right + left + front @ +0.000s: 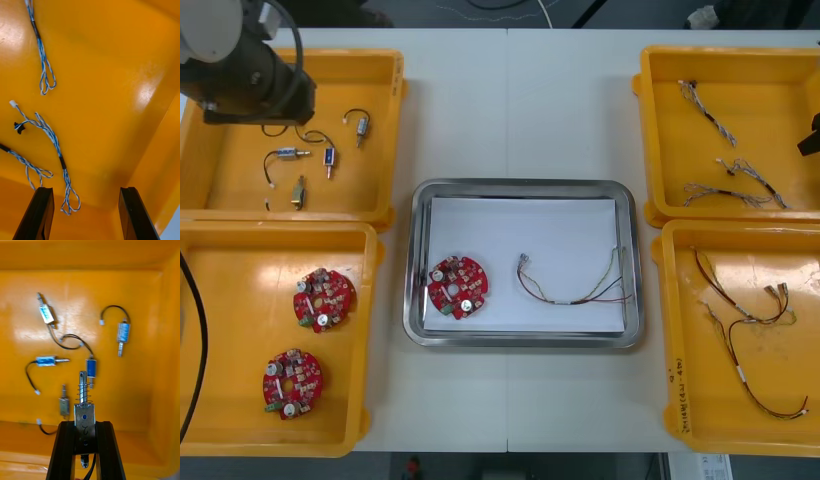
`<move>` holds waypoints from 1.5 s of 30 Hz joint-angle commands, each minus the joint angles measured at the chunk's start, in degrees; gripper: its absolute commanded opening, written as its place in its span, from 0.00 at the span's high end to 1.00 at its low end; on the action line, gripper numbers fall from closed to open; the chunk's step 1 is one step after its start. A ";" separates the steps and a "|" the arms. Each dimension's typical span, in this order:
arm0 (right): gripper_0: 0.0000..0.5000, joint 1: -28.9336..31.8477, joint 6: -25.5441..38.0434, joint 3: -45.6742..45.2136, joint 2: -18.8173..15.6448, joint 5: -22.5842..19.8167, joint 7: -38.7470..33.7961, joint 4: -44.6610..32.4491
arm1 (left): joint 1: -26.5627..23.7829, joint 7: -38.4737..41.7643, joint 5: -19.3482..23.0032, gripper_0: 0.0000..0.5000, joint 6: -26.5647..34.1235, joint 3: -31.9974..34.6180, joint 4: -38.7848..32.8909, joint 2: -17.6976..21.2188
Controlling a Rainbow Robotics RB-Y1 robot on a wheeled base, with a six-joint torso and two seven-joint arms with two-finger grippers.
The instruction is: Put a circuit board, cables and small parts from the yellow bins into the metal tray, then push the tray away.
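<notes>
My left pincer (85, 423) is pinching a small metal part (84, 408) across its body. Its spring end sticks out past my fingertips, and a black wire trails back between my fingers. I hold it above the floor of the far left bin (142, 371), where 5 loose parts lie: 1 (91, 369) just beyond the held part's tip, 1 (64, 405) beside my finger, and 3 farther off (47, 313) (123, 332) (47, 360). From above, my left arm (250, 70) covers that bin's far corner.

My right pincer (85, 191) is spread wide with nothing between its fingers. It hangs over the far right bin (650, 130), where 3 blue and white cables (43, 67) (48, 133) (26, 163) lie on the floor; the middle cable's looped end lies close by 1 finger.

The tray (520, 187) sits in the middle of the table between the bins. On its white lining are 1 circuit board (458, 286), near the side toward my left arm, and 1 red and yellow cable (575, 290) beside it, the 2 apart. The near left bin (370, 300) holds 2 more boards (323, 298) (292, 381), and the near right bin (670, 330) holds dark cables (750, 350).
</notes>
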 commanded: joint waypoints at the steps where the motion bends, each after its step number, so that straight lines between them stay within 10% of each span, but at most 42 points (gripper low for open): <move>1: 0.00 -2.56 -4.21 0.17 0.41 -0.47 3.90 2.62 | -0.04 12.66 0.69 1.00 3.97 -4.97 -7.76 -3.94; 23: 0.00 -2.65 -13.87 9.58 1.65 -3.99 4.52 12.20 | 0.93 24.09 -1.25 1.00 -1.83 -28.44 -8.82 -11.06; 45: 0.00 -2.56 -11.50 10.81 2.70 -3.90 3.81 14.57 | 6.20 23.91 -6.34 1.00 -14.75 -34.15 -0.21 -11.85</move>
